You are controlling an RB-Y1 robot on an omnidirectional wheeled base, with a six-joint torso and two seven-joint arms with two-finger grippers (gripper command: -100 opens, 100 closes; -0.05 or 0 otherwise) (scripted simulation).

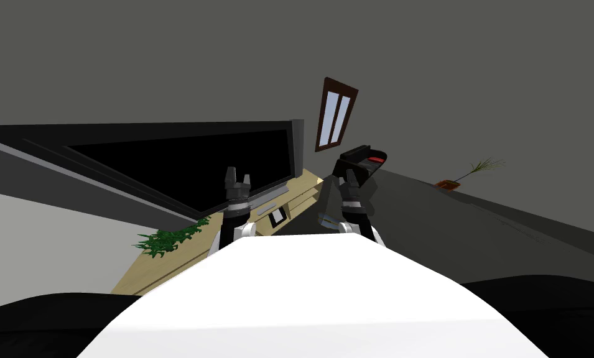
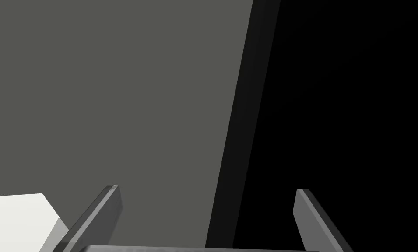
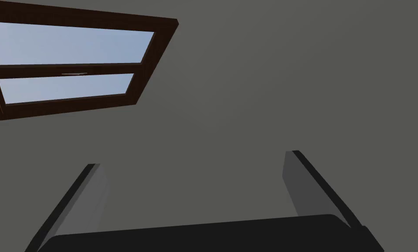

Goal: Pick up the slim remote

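Both arms are up, the left over the light wooden TV stand [image 1: 165,264] and the right off to its right. The left gripper [image 1: 238,176] is raised in front of the television [image 1: 183,165], blades spread wide with nothing between them. Its wrist camera catches that gripper [image 2: 208,190] facing the set's dark bezel. The right gripper [image 1: 351,176] is raised too, and its wrist view has it [image 3: 192,159] parted and empty. From the head camera, the slim remote [image 1: 269,208], a pale grey bar, lies near the stand's front edge below the screen, between the forearms. A small dark-framed white item [image 1: 278,216] sits just beside it, and a leafy plant [image 1: 168,239] lies toward the stand's left end.
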